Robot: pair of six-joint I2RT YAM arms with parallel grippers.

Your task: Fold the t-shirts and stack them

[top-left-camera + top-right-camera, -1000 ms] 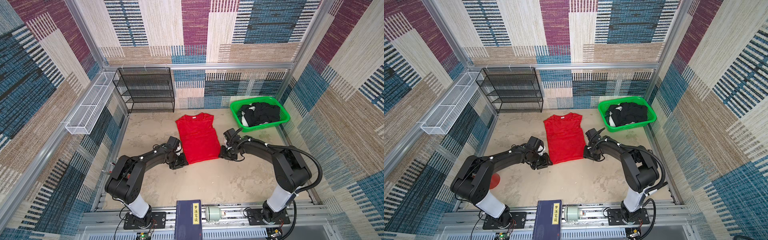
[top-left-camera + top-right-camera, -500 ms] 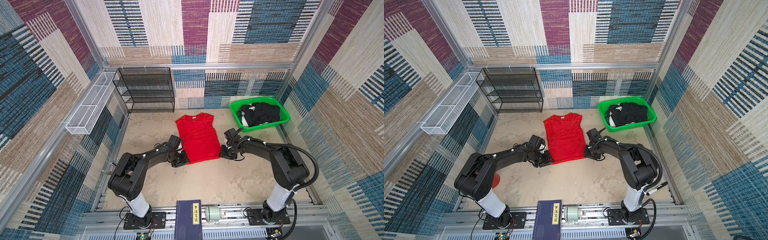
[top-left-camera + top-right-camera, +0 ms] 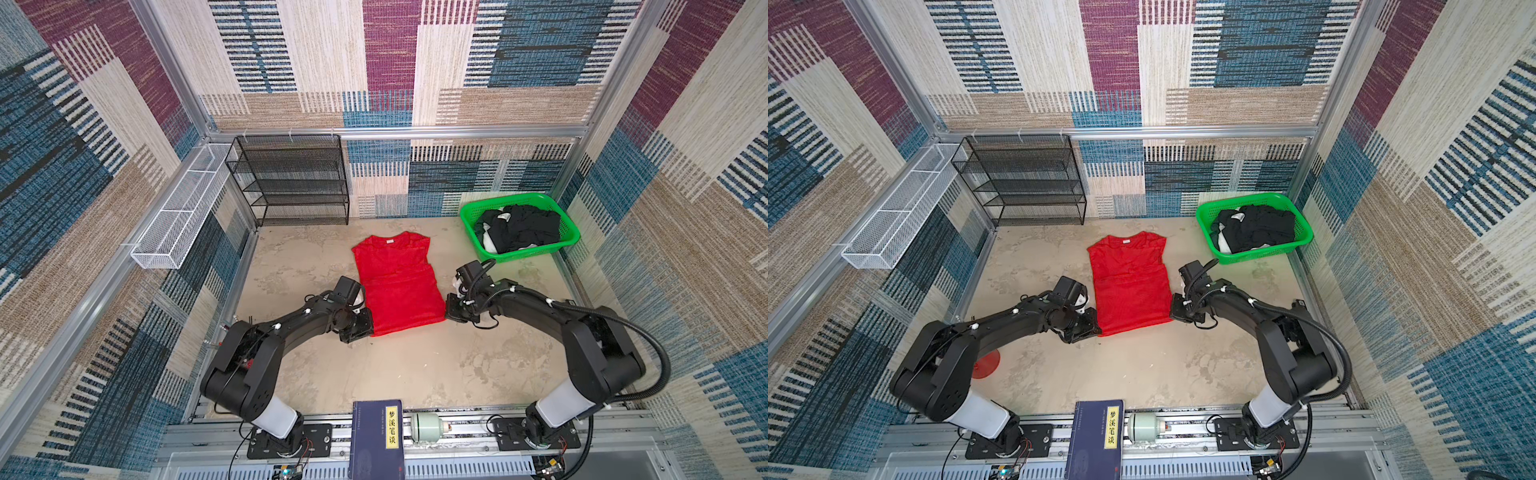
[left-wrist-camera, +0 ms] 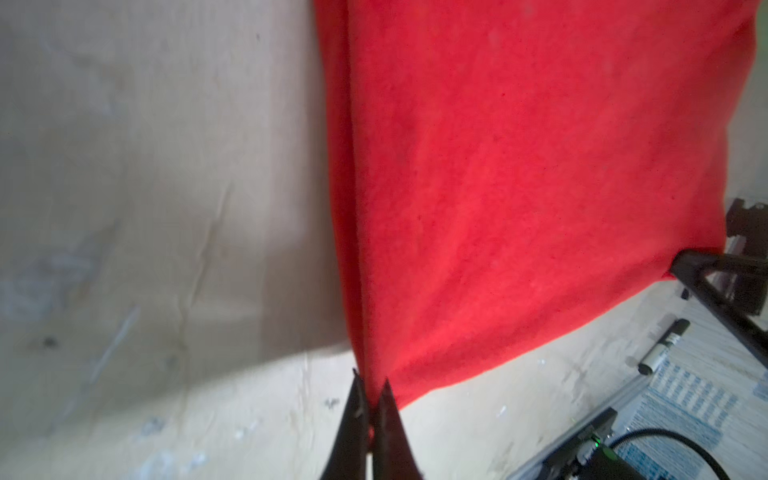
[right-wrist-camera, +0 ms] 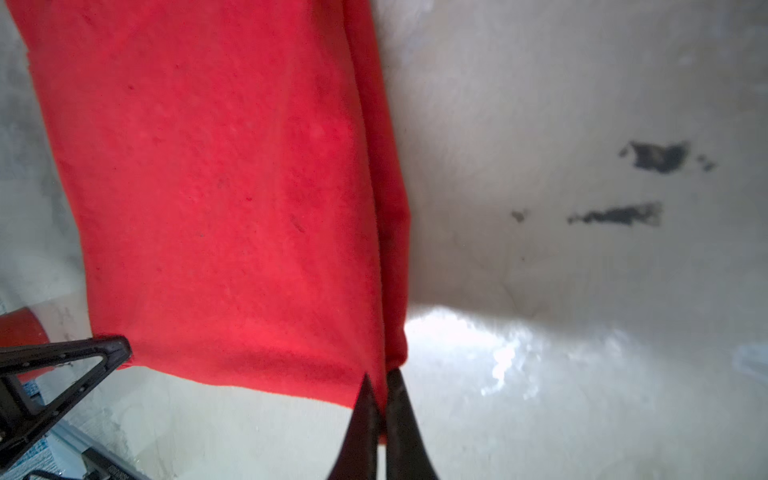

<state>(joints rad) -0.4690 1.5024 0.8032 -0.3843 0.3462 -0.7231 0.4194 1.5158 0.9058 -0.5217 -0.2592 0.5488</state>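
Laid-out t-shirt (image 3: 397,282) noted mid-worktop (image 3: 395,374), collar to the far side, hem to the near side. Left tool (image 3: 370,331) found at the hem's near left corner, right tool (image 3: 449,312) at its near right corner; cloth pinched at both. Basket (image 3: 536,252) placed far right, apart from the laid-out t-shirt; heaped t-shirts (image 3: 519,228) held in it. Shelf rack (image 3: 291,183) set against the far wall, left of centre. Wire tray (image 3: 178,216) hung on the left wall. Book (image 3: 376,440) stood at the near edge, centre.
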